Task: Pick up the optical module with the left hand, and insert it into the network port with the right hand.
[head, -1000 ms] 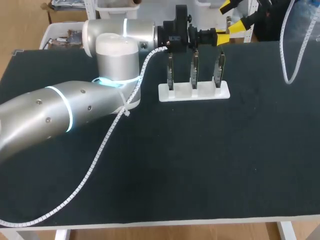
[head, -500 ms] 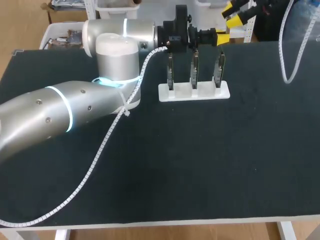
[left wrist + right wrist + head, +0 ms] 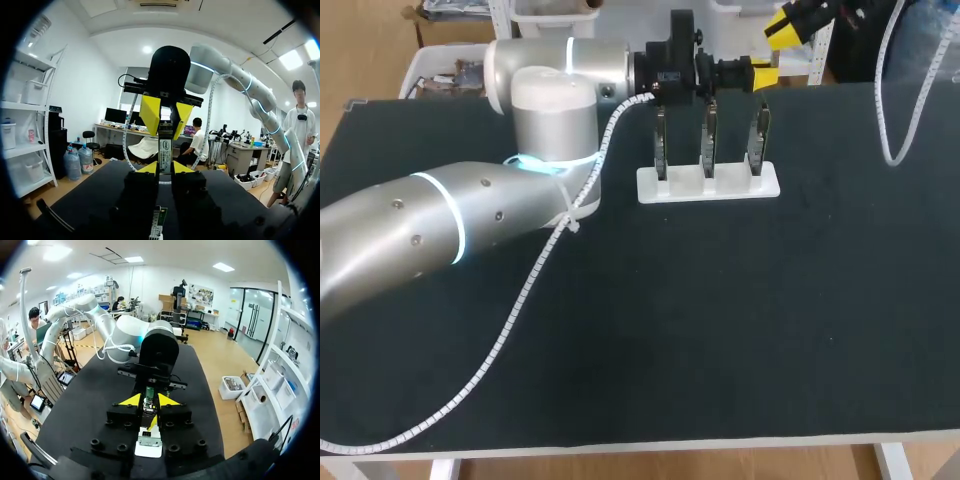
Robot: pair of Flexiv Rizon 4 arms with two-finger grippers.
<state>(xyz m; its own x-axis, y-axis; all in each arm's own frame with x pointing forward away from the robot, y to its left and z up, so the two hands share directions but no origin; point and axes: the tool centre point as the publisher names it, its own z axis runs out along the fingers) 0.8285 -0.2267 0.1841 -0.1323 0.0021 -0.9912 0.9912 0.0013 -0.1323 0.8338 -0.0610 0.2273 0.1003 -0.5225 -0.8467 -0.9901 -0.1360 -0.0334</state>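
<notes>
Reaching in from the left, the left arm (image 3: 440, 215) lies across the back of the bench (image 3: 720, 320). The left tool (image 3: 765, 75) is level and points right, just behind a white rack (image 3: 708, 183). The rack has three slots, and a slim upright piece (image 3: 708, 135) stands in each. The right tool (image 3: 790, 22) hangs past the bench's far edge, beyond the left tool.

In the left wrist view the left tool is clamped on the near end of the optical module (image 3: 165, 150), which sticks straight out ahead of it. The right tool faces it at the module's far end. Whether the right tool is open or closed there cannot be told.

In the right wrist view the module sits between the two tools, which point at each other.
</notes>
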